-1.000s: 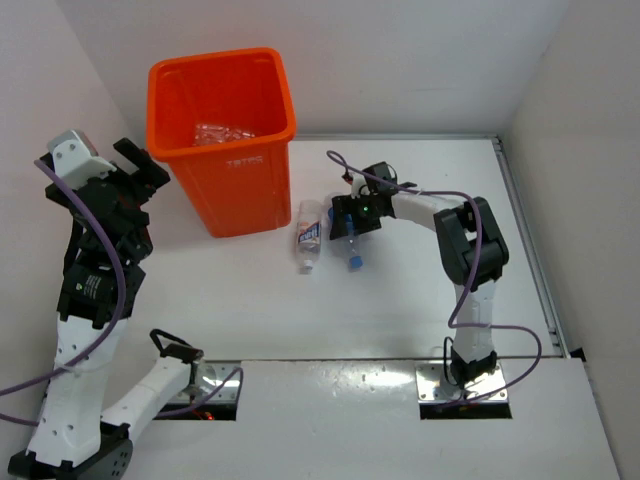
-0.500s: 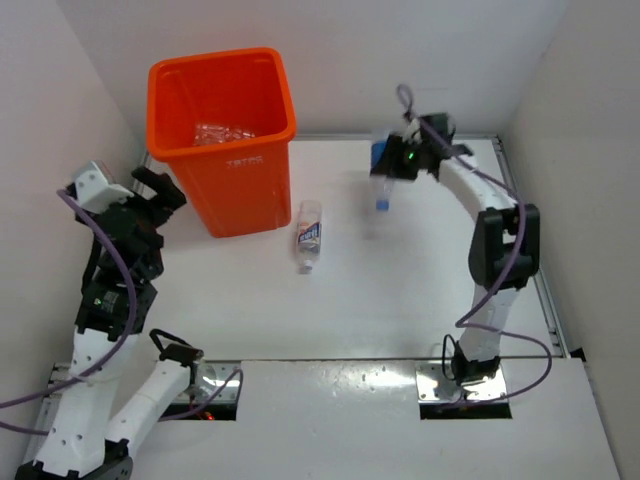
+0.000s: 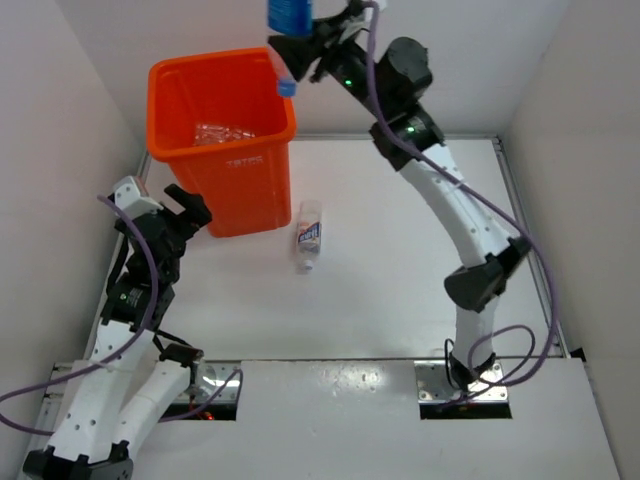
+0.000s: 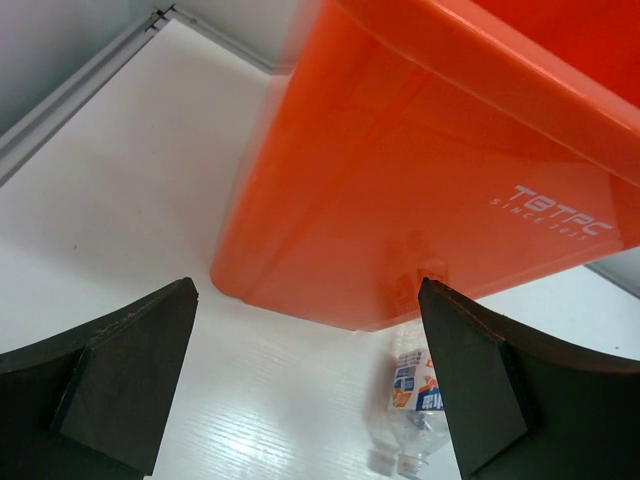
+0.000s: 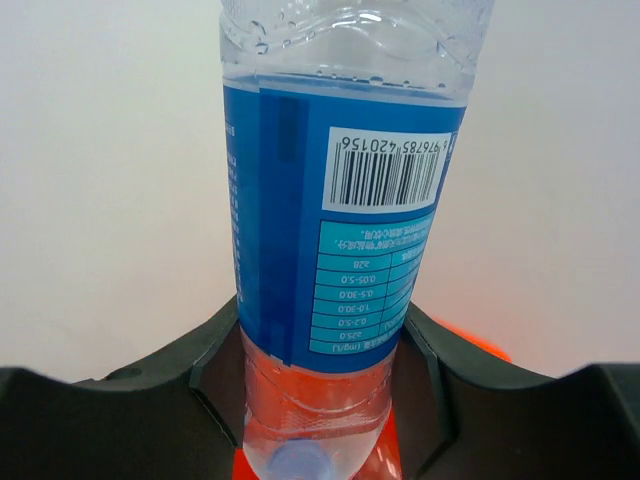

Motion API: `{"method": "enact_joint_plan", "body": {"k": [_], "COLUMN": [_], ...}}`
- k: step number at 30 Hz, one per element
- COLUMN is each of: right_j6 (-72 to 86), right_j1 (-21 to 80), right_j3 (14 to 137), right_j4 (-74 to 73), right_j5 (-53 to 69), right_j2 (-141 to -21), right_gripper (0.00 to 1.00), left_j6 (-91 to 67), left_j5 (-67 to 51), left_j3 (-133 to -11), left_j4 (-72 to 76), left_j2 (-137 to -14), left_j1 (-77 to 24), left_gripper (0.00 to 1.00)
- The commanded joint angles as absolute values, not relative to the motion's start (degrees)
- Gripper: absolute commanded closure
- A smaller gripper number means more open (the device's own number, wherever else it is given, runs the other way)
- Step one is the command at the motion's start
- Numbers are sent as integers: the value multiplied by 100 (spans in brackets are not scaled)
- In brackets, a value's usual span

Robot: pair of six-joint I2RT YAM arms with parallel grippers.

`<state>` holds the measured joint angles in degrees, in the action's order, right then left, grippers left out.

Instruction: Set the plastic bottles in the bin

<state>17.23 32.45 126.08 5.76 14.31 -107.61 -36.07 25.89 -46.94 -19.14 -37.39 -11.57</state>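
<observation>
Swung up from the table point(image 3: 390, 300), the right gripper point(image 3: 300, 42) clamps a blue-labelled bottle point(image 3: 289, 16) cap-down by the rim of the bin point(image 3: 235, 185) (left gripper point(image 4: 307, 300) gapes, idle); next, centre it and release.

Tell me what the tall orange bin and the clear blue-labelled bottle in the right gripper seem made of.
The tall orange bin: probably moulded plastic, smooth and glossy; its wall shows soft reflections.
The clear blue-labelled bottle: thin transparent plastic, likely; rippled see-through walls, printed label.
</observation>
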Motion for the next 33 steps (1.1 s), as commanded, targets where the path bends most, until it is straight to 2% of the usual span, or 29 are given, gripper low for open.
{"method": "enact_joint_plan", "body": {"k": [1, 2, 3, 4, 7, 11, 14, 16, 17, 21, 24, 25, 28, 33], "right_j6": [1354, 1354, 1293, 1214, 967, 1020, 1344, 1852, 2081, 2871, 3426, 3506, 3629, 3814], "right_j1": [3541, 3638, 3804, 3901, 4096, 3834, 3421, 3209, 3043, 2918, 2857, 2796, 2532, 2470], "right_j3": [13523, 13892, 13895, 13896, 13948, 14089, 13555, 12511, 11376, 8963, 8167, 8069, 7622, 6970], "right_j4": [932, 932, 1027, 1028, 1028, 1222, 794, 502, 414, 100, -831, -1035, -1196, -1037], "right_j5": [862, 774, 713, 712, 493, 220, 54, -271, -742, -993, -530, 291, 1297, 1617], "right_j2": [-11810, -12030, -12293, -12365, -12419, -11954, -11254, -10682, -9974, -8722, -8640, -8918, -9333, -9895], "right_gripper": [77, 68, 54, 20, 0, 0, 0, 0, 0, 0, 0, 0, 0, 0], "left_j6": [-3586, -3586, -3656, -3656, -3709, -3569, -3507, -3507, -3507, -3507, -3454, -3402, -3401, -3401], "left_j5": [2435, 2435, 2435, 2435, 2374, 2373, 2373, 2373, 2373, 2321, 2268, 2268, 2268, 2320], "left_j3": [-4922, -4861, -4860, -4799, -4746, -4746, -4746, -4746, -4798, -4747, -4746, -4694, -4693, -4641], "left_j4": [-1722, -1723, -1723, -1775, -1828, -1881, -1881, -1881, -1881, -1881, -1881, -1933, -1986, -2127], "left_j2": [-3657, -3656, -3578, -3508, -3445, -3445, -3498, -3550, -3551, -3551, -3551, -3551, -3551, -3428], "left_j1": [-1116, -1116, -1116, -1116, -1116, -1116, -1116, -1116, -1116, -1116, -1116, -1064, -1063, -1063], "left_gripper": [0, 0, 0, 0, 0, 0, 0, 0, 0, 0, 0, 0, 0, 0]}}
